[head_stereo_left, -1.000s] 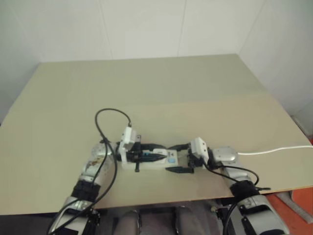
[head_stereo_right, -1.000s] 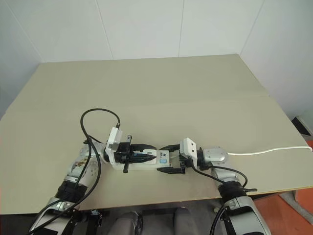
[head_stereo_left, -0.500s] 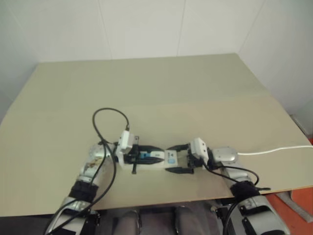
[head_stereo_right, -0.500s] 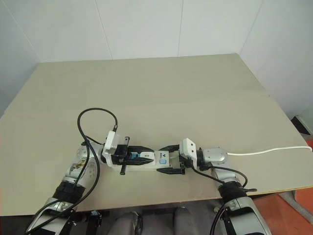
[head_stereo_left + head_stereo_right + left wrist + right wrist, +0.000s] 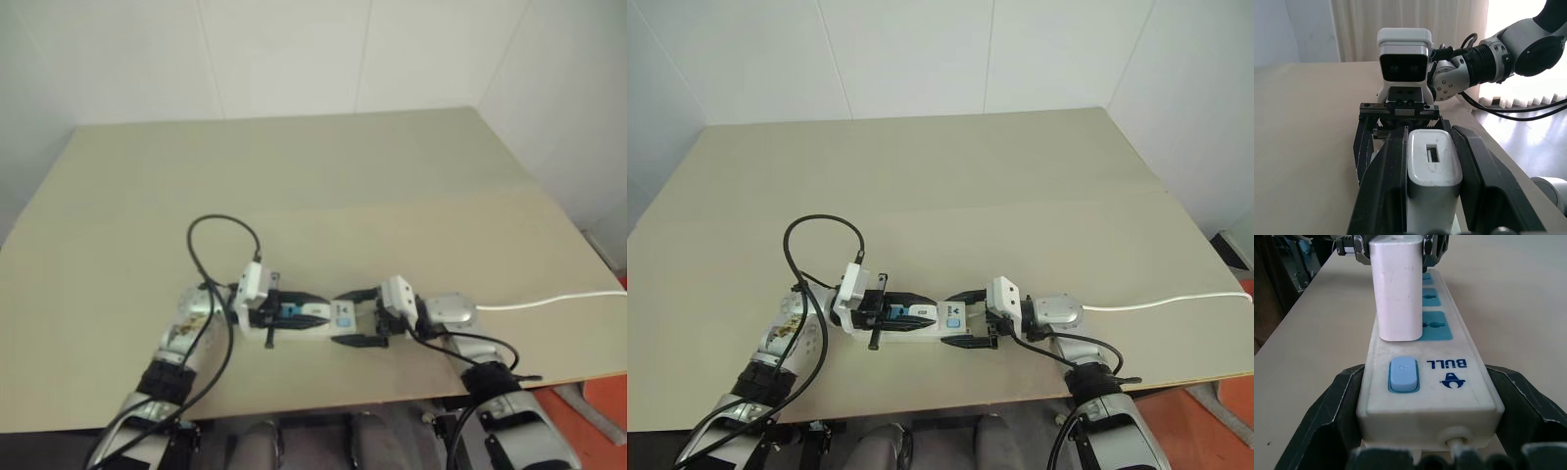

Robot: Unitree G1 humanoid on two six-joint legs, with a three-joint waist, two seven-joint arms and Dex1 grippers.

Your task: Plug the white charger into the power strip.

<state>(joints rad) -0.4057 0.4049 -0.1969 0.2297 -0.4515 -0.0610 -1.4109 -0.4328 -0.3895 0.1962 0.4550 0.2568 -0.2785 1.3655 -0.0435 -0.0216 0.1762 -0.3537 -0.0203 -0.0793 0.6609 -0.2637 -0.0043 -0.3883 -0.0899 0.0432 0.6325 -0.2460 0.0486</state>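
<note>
The power strip (image 5: pixel 942 328) lies on the tan table near its front edge, switch end to the right. My right gripper (image 5: pixel 960 317) is shut on that end, one black finger (image 5: pixel 1327 416) against each long side. The white charger (image 5: pixel 1396 289) stands upright on the strip's face, its base against the blue socket next to the blue switch (image 5: pixel 1402 374). No prongs show. My left gripper (image 5: pixel 1427 134) comes in from the left and is shut on the charger (image 5: pixel 1432 166), with a finger (image 5: pixel 1383 186) along each side.
The strip's thin white cord (image 5: pixel 1166 302) runs right across the table and off its right edge. A black cable loop (image 5: pixel 823 230) from my left arm arches over the table behind the left gripper. The table's front edge (image 5: pixel 950 403) is close below both grippers.
My left wrist has tipped slightly down and left with the charger still held, and a blue socket now shows between its fingers. The right gripper and the strip have stayed put.
</note>
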